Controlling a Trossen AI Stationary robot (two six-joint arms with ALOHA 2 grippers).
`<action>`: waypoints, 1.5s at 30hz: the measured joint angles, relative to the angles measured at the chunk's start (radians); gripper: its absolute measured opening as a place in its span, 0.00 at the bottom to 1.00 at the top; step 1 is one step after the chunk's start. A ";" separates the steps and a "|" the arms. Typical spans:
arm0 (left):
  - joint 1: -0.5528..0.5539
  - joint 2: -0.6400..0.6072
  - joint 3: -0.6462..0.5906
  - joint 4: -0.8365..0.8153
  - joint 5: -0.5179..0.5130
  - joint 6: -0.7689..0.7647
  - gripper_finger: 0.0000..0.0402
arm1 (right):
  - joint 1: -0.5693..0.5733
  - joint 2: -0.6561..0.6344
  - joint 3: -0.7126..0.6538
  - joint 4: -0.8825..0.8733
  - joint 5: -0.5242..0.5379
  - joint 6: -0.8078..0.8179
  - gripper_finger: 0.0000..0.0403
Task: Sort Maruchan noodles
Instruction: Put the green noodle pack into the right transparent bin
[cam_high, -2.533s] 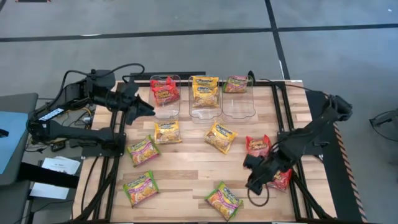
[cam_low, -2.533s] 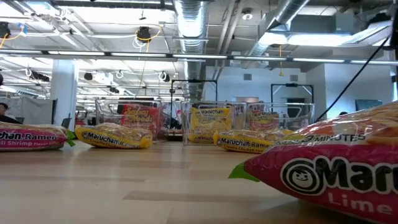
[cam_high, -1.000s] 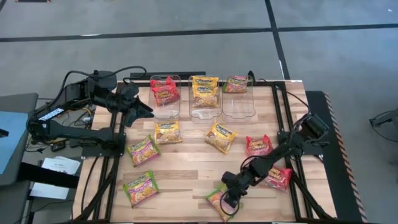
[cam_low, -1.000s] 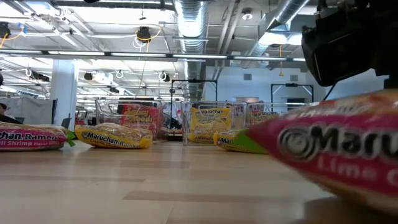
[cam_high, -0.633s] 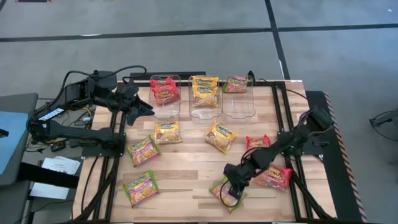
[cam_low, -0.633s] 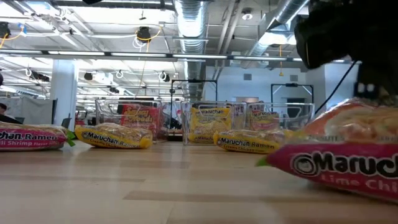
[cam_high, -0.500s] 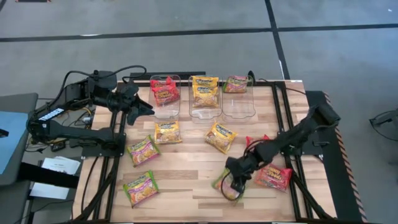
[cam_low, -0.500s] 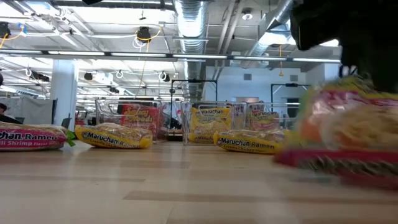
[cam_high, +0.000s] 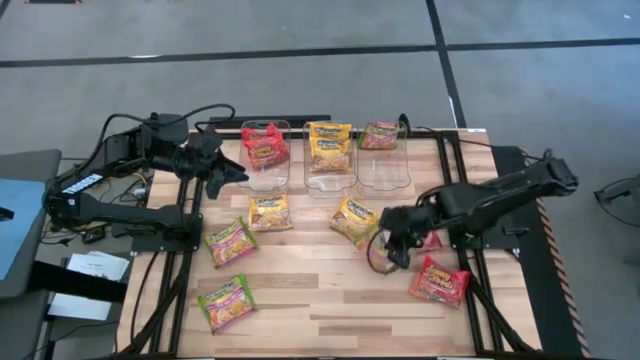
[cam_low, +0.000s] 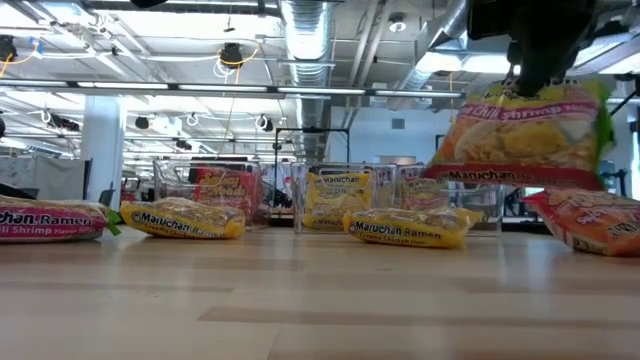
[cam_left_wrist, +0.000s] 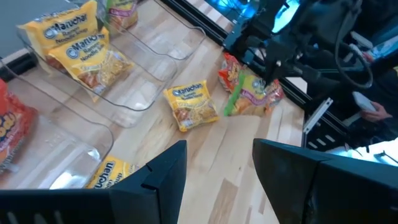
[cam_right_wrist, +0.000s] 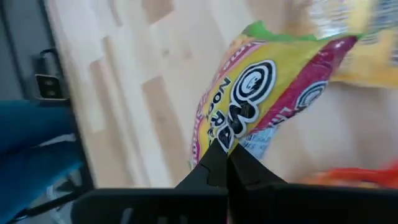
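While the left gripper (cam_high: 238, 174) waits open by the far-left clear plastic bins (cam_high: 266, 160), the right gripper (cam_high: 392, 250) pinches a green-and-pink glossy Maruchan noodle packet (cam_low: 520, 135), holding it above the wooden table (cam_high: 300, 290), right of centre.

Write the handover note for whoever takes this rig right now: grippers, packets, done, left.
Right gripper: shut on a green-and-pink packet, lifted clear of the table, mid-table.
Left gripper: open, empty, waiting beside the left bin.
Done: the three clear bins each hold packets: red in the left bin, yellow in the middle bin, green-and-pink in the right bin.
Left on the table: two yellow packets, two green-and-pink packets, one red packet and another partly hidden behind the right arm.
Next, likely: carry the held packet to the right bin.
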 joint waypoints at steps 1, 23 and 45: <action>0.000 0.000 0.000 0.000 -0.003 -0.004 0.43 | -0.019 -0.014 0.000 -0.022 0.001 -0.026 0.01; 0.000 0.002 0.000 0.000 -0.110 0.019 0.43 | -0.510 0.046 0.368 -0.311 0.108 -0.657 0.01; 0.000 0.002 0.000 0.000 -0.160 0.054 0.43 | -0.941 0.408 0.539 -0.398 0.124 -1.259 0.01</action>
